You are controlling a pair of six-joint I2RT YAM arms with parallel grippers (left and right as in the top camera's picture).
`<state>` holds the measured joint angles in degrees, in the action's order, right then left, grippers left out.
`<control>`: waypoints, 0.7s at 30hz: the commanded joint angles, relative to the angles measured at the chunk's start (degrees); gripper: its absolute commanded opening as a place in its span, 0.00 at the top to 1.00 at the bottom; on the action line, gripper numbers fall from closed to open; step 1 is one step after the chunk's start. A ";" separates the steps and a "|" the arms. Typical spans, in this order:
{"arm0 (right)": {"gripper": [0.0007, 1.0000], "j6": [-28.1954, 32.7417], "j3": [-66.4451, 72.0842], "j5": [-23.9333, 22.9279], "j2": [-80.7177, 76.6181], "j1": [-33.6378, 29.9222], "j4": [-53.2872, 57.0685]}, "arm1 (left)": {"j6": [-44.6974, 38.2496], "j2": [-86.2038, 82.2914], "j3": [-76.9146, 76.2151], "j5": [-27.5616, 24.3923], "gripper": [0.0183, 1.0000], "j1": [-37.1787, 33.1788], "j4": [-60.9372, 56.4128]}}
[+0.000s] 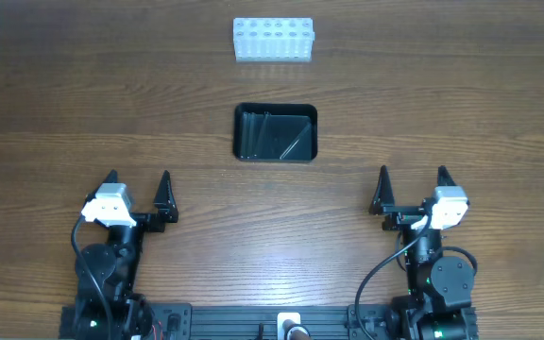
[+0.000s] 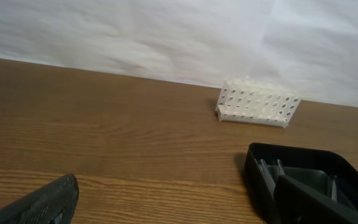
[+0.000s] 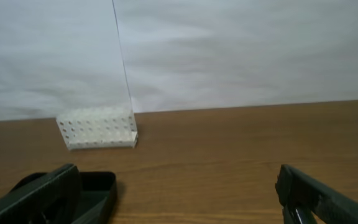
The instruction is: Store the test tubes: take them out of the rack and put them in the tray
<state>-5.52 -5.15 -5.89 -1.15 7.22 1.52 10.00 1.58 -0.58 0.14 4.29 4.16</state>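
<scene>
White rack at the top middle of the frame, standing on the brown worktop. Black tray just below it, in the middle, near the rack but not touching. Clear test tubes lying flat inside the tray, too faint to count. Left claw at the lower left, spread wide. Holds nothing. Right claw at the lower right, spread wide too. Holds nothing. Both well apart from the tray and the rack.
</scene>
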 commanded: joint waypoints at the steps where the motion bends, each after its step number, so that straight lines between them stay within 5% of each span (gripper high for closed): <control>1: 0.01 -0.81 2.99 0.92 0.87 -1.31 -1.88 | -1.01 -0.35 0.24 -0.74 0.00 -0.46 0.20; 9: 0.01 1.07 4.85 1.14 0.87 -4.70 -2.05 | -1.01 -0.35 0.24 -0.74 0.00 -0.46 0.20; 21: 0.01 12.31 4.85 5.38 0.87 -4.79 -1.36 | -1.01 -0.35 0.24 -0.74 0.00 -0.46 0.17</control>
<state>2.55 -0.62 -2.44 -0.91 2.85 0.12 10.00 1.58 -0.58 0.14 4.29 4.16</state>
